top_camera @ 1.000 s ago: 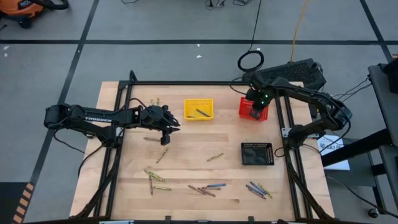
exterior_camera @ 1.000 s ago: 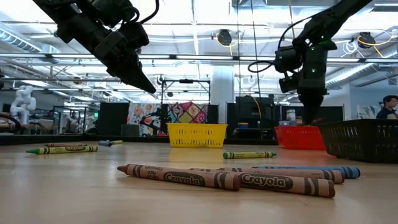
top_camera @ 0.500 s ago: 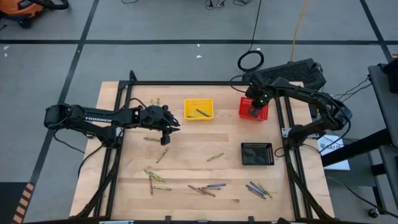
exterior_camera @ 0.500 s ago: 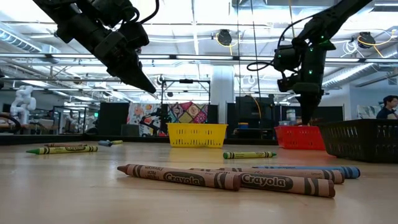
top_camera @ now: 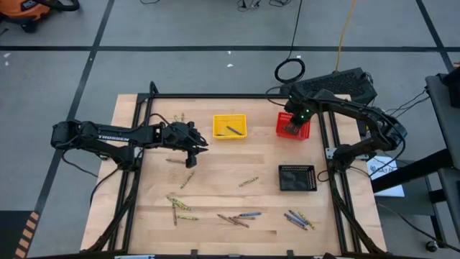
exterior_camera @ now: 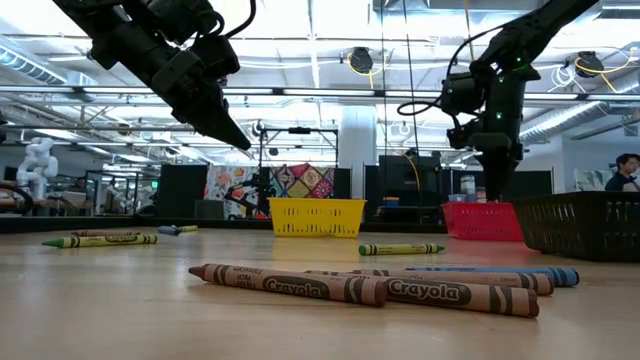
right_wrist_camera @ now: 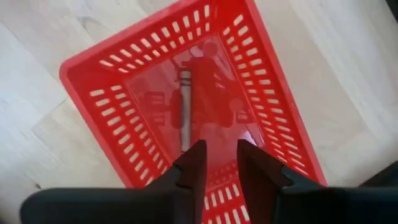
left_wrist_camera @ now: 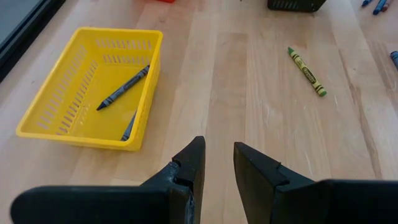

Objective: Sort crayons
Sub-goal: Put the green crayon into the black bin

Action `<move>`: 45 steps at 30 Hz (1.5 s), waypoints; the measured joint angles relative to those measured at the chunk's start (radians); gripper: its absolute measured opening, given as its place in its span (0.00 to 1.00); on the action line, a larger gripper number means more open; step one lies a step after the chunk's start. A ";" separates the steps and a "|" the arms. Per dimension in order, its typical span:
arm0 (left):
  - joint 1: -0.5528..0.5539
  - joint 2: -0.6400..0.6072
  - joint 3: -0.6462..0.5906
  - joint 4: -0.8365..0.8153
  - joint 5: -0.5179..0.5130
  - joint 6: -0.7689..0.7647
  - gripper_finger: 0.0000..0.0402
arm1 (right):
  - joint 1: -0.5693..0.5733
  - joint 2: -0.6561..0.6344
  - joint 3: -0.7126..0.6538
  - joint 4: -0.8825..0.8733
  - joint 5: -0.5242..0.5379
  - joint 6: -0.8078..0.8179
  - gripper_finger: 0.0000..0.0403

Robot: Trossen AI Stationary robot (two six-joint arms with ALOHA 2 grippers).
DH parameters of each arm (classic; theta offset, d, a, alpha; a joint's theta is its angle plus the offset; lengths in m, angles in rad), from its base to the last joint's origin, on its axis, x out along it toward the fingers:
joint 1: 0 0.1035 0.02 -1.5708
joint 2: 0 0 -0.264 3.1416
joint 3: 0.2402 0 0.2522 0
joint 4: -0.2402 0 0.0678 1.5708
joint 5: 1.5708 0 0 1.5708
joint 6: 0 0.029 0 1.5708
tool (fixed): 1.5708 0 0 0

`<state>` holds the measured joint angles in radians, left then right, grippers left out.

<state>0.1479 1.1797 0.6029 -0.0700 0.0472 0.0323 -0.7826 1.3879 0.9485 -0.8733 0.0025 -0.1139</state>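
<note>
Readable lettering: two brand names, one on crayon wrappers and one on an arm.

In the low view, "Crayola" stands on the paper wrappers of the two brown-red crayons (exterior_camera: 290,285) (exterior_camera: 455,293) lying nearest the camera, lower centre of the frame. In the high view, white letters reading "THOSSEN" or the like run along the left arm (top_camera: 108,134), at the left of the frame; they are too small to be sure of. The smaller print on the crayon wrappers cannot be read.
</note>
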 joint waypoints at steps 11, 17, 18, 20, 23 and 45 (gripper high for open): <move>0.003 0.000 0.000 -0.130 -0.262 -0.128 0.22 | 0.000 0.000 0.082 -0.015 -0.002 0.051 0.24; 0.004 0.000 0.000 -0.191 -0.311 -0.205 0.22 | 0.000 0.000 0.134 -0.021 -0.003 0.051 0.24; 0.007 0.000 0.000 -0.207 -0.320 -0.238 0.22 | 0.000 0.000 0.138 -0.021 -0.003 0.051 0.24; 0.013 0.000 0.000 -0.242 -0.325 -0.290 0.22 | 0.000 0.000 0.139 -0.022 -0.003 0.051 0.24; 0.016 0.000 0.000 -0.278 -0.326 -0.316 0.22 | 0.000 0.000 0.139 -0.029 -0.003 0.063 0.24; -0.081 0.000 0.000 -0.627 -0.091 -0.260 0.22 | 0.000 0.000 0.139 -0.033 -0.004 0.076 0.24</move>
<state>0.0668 1.1793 0.6029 -0.6972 -0.0443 -0.2274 -0.7830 1.3876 1.0874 -0.9062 -0.0013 -0.0380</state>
